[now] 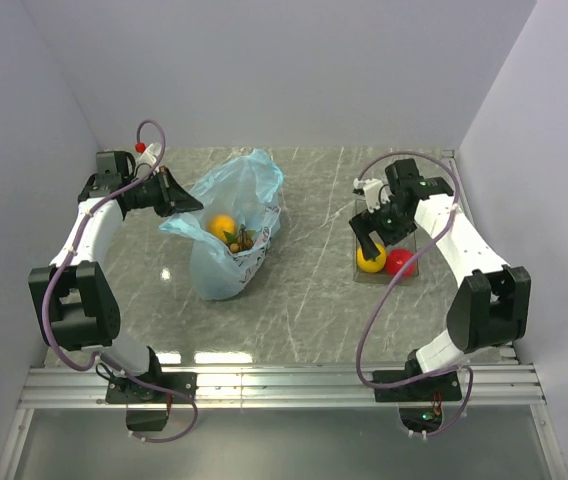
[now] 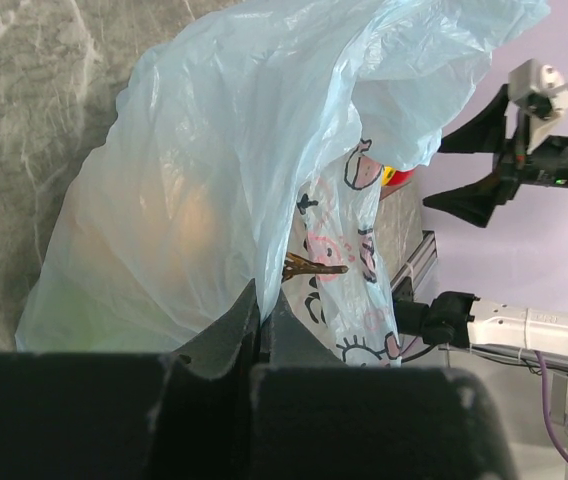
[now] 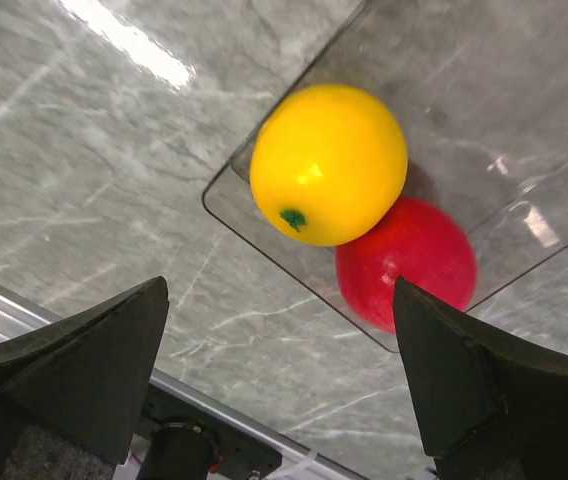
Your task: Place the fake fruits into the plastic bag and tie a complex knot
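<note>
The light-blue plastic bag point(image 1: 229, 225) with pink-and-dark print stands open on the table's left half. An orange round fruit point(image 1: 222, 226) and brown balls point(image 1: 245, 239) lie inside it. My left gripper point(image 1: 186, 203) is shut on the bag's rim and holds it up; in the left wrist view the jaws point(image 2: 262, 310) pinch the bag film point(image 2: 224, 180). My right gripper point(image 1: 379, 232) is open above a yellow fruit point(image 1: 370, 258) and a red fruit point(image 1: 399, 262). In the right wrist view the yellow fruit point(image 3: 328, 163) and red fruit point(image 3: 414, 262) touch each other. The green apple is not visible.
The two fruits lie at the near corner of a clear rectangular tray point(image 1: 396, 225) on the right; its corner also shows in the right wrist view point(image 3: 219, 205). White walls enclose the table on three sides. A metal rail point(image 1: 284, 380) runs along the near edge.
</note>
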### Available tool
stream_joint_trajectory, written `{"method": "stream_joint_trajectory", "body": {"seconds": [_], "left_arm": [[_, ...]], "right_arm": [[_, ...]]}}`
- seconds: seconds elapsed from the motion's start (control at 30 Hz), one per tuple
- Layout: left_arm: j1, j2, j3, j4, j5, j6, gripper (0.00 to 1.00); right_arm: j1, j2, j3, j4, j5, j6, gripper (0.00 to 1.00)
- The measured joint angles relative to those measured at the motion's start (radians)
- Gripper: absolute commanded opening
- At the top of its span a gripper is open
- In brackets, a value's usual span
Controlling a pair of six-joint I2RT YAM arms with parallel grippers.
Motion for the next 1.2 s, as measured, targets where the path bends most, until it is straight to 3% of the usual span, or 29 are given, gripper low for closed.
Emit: {"method": "stream_joint_trajectory", "body": {"seconds": [0.77,1.03,1.2], "left_arm": [[0.000,-0.006,-0.028,0.001,-0.006,0.001,0.02],[0.000,-0.008,-0.034,0.002,-0.006,0.001,0.01],[0.000,-0.010,-0.041,0.009,-0.006,0.001,0.02]], "right_arm": [[0.001,0.227,-0.116,0.207,0.084,-0.003,1.00],[0.001,0.238,-0.090,0.185,0.087,0.003,0.75],[0.001,0.215,0.112,0.085,0.043,0.017,0.68]]}}
